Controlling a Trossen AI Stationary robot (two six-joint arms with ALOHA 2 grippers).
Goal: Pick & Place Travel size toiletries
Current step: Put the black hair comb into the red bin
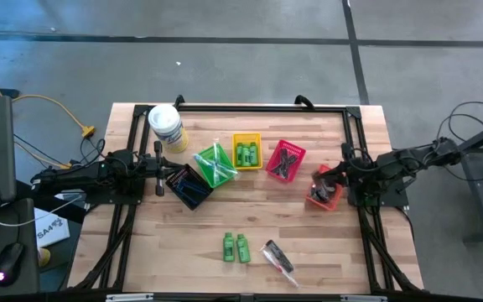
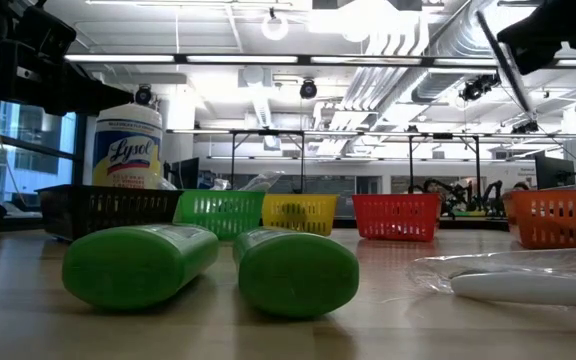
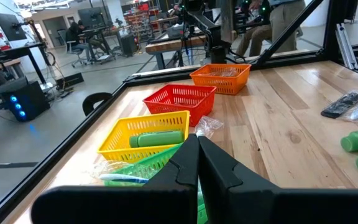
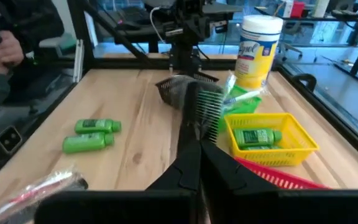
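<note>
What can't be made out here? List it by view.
- Black basket contents, high view: dark on dark.
- Orange basket contents, high view: right end effector overhangs it.
- Clear packet contents, low view: cut off by the edge.
- Green basket, left wrist view: left end effector covers it.

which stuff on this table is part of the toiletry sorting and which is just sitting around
Job:
two loose green mini bottles
green bottles in yellow plastic basket
black combs in red basket
clear-wrapped dark item
clear-wrapped toothbrushes in green basket

Lying about:
white wipes tub with yellow label
cables beside the table
</note>
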